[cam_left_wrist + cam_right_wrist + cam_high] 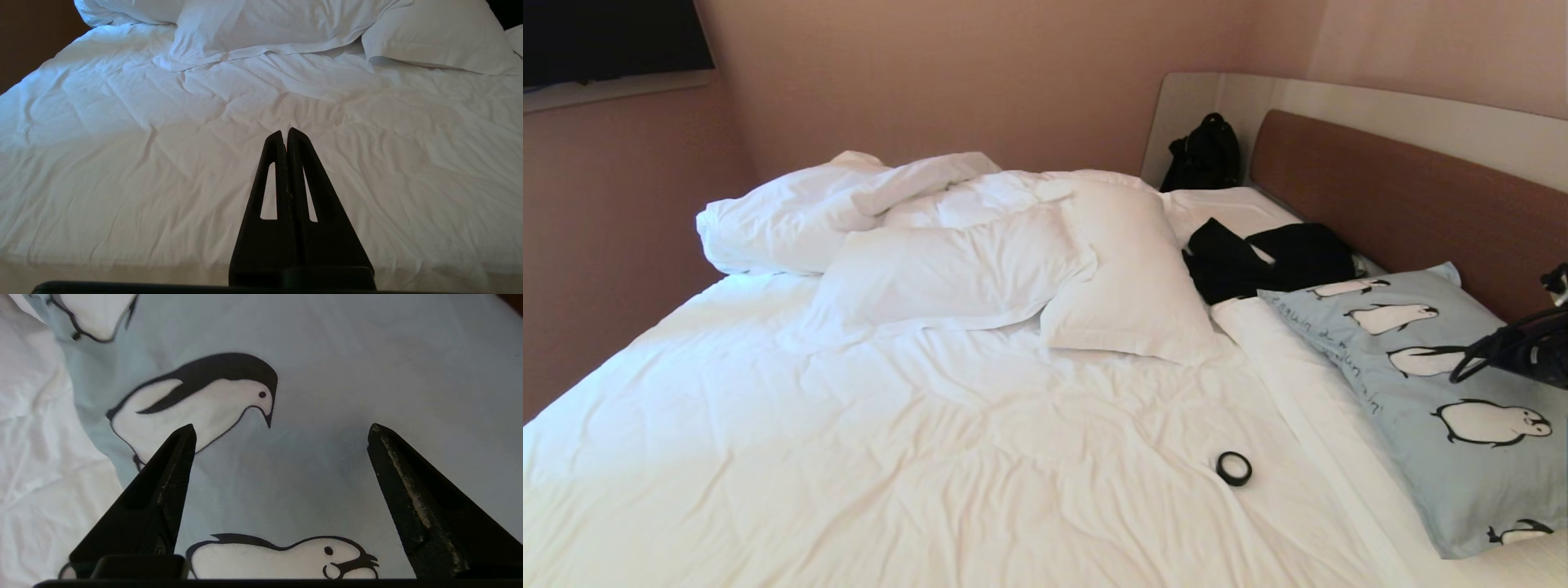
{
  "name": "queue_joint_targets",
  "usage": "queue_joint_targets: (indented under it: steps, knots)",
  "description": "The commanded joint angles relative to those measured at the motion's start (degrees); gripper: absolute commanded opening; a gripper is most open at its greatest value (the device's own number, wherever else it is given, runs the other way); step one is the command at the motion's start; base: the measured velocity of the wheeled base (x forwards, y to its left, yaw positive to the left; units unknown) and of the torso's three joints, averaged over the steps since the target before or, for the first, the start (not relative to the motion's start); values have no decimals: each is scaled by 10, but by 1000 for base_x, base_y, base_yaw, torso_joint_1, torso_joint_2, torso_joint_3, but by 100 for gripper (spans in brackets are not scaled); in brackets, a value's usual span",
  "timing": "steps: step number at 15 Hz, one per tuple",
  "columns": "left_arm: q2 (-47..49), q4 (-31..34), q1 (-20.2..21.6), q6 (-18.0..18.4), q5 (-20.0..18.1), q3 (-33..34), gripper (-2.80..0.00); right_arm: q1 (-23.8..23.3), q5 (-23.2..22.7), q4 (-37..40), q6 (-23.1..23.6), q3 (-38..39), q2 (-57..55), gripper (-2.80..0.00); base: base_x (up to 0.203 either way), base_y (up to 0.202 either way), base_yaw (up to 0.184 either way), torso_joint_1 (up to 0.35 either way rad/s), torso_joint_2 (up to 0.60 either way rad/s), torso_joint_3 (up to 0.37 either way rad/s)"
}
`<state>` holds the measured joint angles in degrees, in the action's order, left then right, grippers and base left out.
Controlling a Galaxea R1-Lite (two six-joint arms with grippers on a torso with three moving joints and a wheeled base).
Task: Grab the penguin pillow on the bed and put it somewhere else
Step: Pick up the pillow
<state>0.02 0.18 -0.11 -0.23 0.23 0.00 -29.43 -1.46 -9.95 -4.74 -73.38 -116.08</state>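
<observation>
The penguin pillow (1429, 392) is positioned on the bed (931, 425) at 3 o'clock against the headboard (1405, 204), with the right gripper (282, 430) spread wide above it, nothing gripped, and the left gripper (284, 132) closed over the duvet (163, 163).

Broad smooth stretch of the large white-sheeted bed (866, 441) free from 6 to 9 o'clock, small black tape ring (1234, 468) at 5, rumpled white pillows (1013, 269) at 12, pale blue penguin-print pillow (1437, 392) and brown wooden headboard (1405, 204) blocking 3.
</observation>
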Motion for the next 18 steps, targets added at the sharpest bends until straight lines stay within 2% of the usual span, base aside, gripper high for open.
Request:
queue_joint_targets:
  steps: [1,5,8,14,15,18]
  knots:
    - [0,0,1,0,0,1,-280,-2,-25,-1,4,-1,-26,0,0,0,0,0,0,0]
    - [0,0,0,0,0,1,-280,-3,-36,-4,15,-5,-97,0,0,0,0,0,0,0]
    - [0,0,0,0,0,1,-280,-2,-49,-34,18,-6,-146,0,0,0,0,0,0,0]
    - [0,0,0,0,0,1,-280,-1,-53,-39,35,1,-168,0,0,0,0,0,0,0]
    - [0,0,0,0,0,1,-280,-1,-54,-39,35,2,-166,-280,0,0,0,0,0,0]
    - [0,0,0,0,0,1,-280,-1,-78,-41,32,10,-138,-280,0,0,0,0,0,0]
